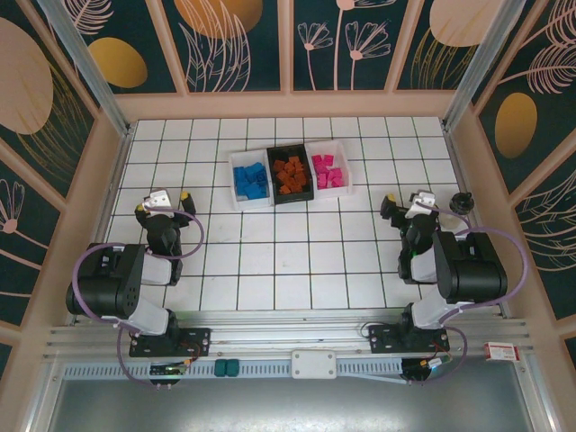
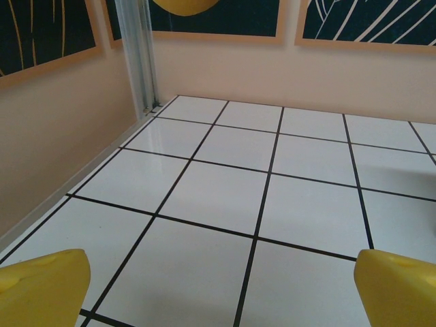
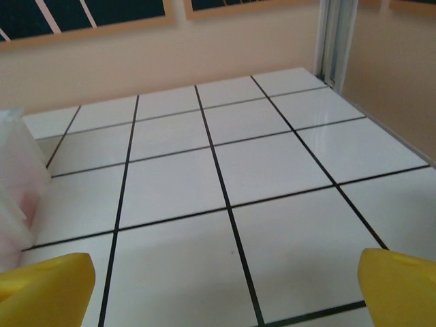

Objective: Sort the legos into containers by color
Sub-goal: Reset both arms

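Containers point(image 1: 253, 204) stand in a row on the far-centre tabletop point(image 1: 288, 261). Blue legos point(image 1: 251, 180) lie in the left white bin, orange-brown legos point(image 1: 290, 175) in the black middle bin, pink legos point(image 1: 329, 170) in the right white bin. Left end effector point(image 1: 163, 202) and right end effector point(image 1: 409, 203) are out at either side over bare tiles, well apart from the bins. Both are spread wide and hold nothing.
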`<action>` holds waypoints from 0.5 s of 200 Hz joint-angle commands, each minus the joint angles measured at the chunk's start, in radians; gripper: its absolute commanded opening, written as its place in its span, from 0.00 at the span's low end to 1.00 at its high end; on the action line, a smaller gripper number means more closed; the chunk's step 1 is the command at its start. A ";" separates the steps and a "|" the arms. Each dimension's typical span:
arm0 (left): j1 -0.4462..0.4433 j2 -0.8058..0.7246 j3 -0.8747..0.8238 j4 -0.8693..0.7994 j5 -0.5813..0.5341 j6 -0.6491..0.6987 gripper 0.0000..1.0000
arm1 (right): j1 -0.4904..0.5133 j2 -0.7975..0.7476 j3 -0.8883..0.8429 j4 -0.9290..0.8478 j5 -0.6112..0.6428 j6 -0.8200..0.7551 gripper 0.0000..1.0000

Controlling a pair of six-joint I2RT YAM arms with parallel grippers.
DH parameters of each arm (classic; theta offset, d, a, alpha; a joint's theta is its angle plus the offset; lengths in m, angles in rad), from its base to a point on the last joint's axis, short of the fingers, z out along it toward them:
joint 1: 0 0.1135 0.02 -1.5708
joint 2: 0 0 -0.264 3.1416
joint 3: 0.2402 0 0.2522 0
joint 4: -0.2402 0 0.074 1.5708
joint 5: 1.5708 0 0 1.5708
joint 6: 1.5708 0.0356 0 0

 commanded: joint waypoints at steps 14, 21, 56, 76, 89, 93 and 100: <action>0.006 -0.007 -0.003 0.061 -0.007 -0.021 0.99 | -0.002 -0.004 0.000 0.085 -0.005 0.021 0.99; 0.007 -0.007 -0.003 0.061 -0.007 -0.021 0.99 | -0.003 -0.003 -0.001 0.088 -0.005 0.021 0.99; 0.006 -0.006 -0.003 0.061 -0.007 -0.021 0.99 | 0.000 -0.002 -0.001 0.086 -0.005 0.020 0.99; 0.006 -0.006 -0.004 0.061 -0.007 -0.022 0.99 | 0.001 -0.002 0.003 0.081 -0.006 0.016 0.99; 0.006 -0.007 -0.003 0.061 -0.007 -0.021 0.99 | 0.002 -0.002 0.004 0.078 -0.006 0.016 0.99; 0.005 -0.007 -0.003 0.062 -0.006 -0.021 0.99 | 0.002 -0.002 0.004 0.078 -0.006 0.017 0.99; 0.006 -0.006 -0.003 0.061 -0.006 -0.021 0.99 | 0.002 -0.002 0.004 0.079 -0.006 0.016 0.99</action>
